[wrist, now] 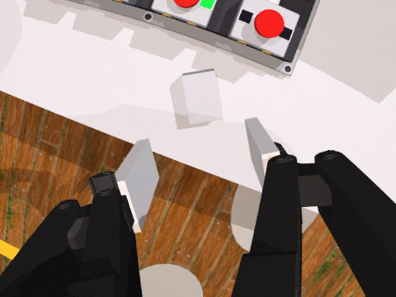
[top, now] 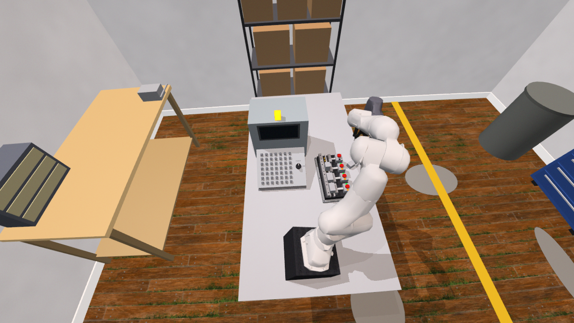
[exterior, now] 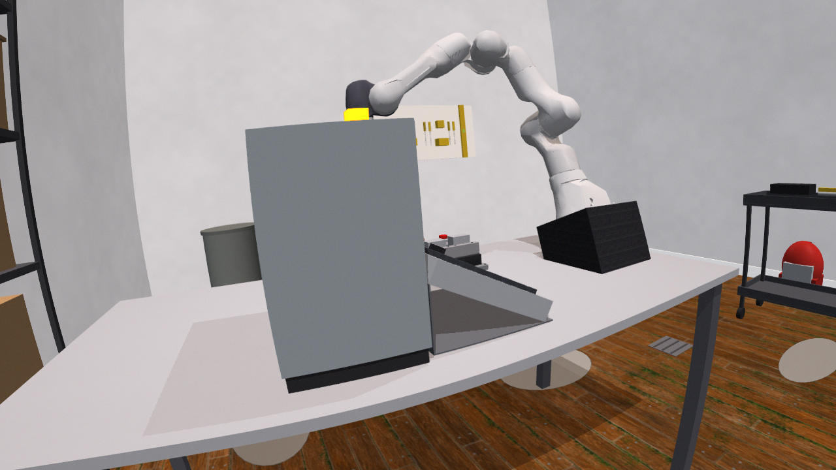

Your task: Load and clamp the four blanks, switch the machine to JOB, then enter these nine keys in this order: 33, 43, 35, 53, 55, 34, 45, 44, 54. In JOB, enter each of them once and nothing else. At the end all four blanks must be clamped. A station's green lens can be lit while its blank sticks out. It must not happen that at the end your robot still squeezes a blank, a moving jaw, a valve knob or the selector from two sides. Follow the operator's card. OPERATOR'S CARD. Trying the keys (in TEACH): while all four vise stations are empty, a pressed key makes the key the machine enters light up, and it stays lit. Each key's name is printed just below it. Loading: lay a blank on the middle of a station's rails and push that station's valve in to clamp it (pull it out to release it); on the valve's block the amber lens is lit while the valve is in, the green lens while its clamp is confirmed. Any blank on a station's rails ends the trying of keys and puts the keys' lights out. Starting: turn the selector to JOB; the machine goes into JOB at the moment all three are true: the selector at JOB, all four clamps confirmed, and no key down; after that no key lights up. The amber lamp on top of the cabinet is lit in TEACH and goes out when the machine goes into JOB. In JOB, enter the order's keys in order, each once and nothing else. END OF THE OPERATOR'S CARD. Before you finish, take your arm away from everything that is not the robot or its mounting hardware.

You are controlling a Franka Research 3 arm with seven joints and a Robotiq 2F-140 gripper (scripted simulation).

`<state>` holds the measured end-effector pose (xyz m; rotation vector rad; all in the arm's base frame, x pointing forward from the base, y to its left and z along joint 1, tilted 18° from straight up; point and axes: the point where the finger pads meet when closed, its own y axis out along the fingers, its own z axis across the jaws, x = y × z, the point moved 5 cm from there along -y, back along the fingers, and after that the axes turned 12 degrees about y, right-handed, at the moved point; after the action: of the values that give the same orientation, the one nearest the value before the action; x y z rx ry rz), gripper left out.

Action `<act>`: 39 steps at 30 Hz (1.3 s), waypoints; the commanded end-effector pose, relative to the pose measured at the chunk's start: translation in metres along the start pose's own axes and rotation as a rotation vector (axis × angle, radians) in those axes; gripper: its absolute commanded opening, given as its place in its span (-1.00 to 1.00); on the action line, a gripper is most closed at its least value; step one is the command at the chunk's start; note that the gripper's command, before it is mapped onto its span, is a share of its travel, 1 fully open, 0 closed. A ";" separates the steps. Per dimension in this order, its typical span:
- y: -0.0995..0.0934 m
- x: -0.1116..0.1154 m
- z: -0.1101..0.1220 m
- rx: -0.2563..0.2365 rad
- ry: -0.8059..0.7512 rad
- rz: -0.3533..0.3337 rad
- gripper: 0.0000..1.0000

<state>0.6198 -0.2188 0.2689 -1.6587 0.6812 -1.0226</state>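
Observation:
In the wrist view my gripper [wrist: 200, 149] is open and empty, hanging over the table's edge. A light grey blank [wrist: 198, 96] lies loose on the white table [wrist: 82, 77] just beyond the fingertips, in front of the vise fixture [top: 329, 178]. Four valve blocks with red knobs show in a row. The rightmost block [wrist: 270, 23] has both lenses dark. The keypad [top: 280, 169] with its selector [top: 298, 165] sits below the cabinet. The amber lamp [top: 277, 115] [exterior: 355, 114] is lit.
The grey cabinet [top: 277, 120] [exterior: 339, 245] stands at the back of the table and hides the gripper in the exterior view. The arm's black base [top: 294, 257] [exterior: 593, 236] sits near the front. Wooden floor lies below the table edge under the gripper.

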 end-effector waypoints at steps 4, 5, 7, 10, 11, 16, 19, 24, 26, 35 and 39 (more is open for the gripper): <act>0.001 -0.001 0.000 -0.005 0.047 0.001 -0.20; 0.001 -0.001 0.000 -0.005 0.047 0.001 -0.20; 0.001 -0.001 0.000 -0.005 0.047 0.001 -0.20; 0.004 -0.001 0.000 -0.005 0.047 0.001 -0.20; 0.005 -0.001 0.000 -0.005 0.047 0.001 -0.20; 0.012 -0.001 0.000 -0.005 0.047 0.001 -0.20; 0.021 -0.001 0.000 -0.005 0.047 0.001 -0.20; 0.043 -0.001 0.000 -0.005 0.047 0.001 -0.20; 0.053 -0.001 0.000 -0.005 0.047 0.001 -0.20; 0.092 -0.001 -0.001 -0.005 0.047 0.001 -0.20; 0.114 -0.001 -0.001 -0.005 0.047 0.001 -0.20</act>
<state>0.6178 -0.2495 0.1725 -1.6503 0.7414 -1.0607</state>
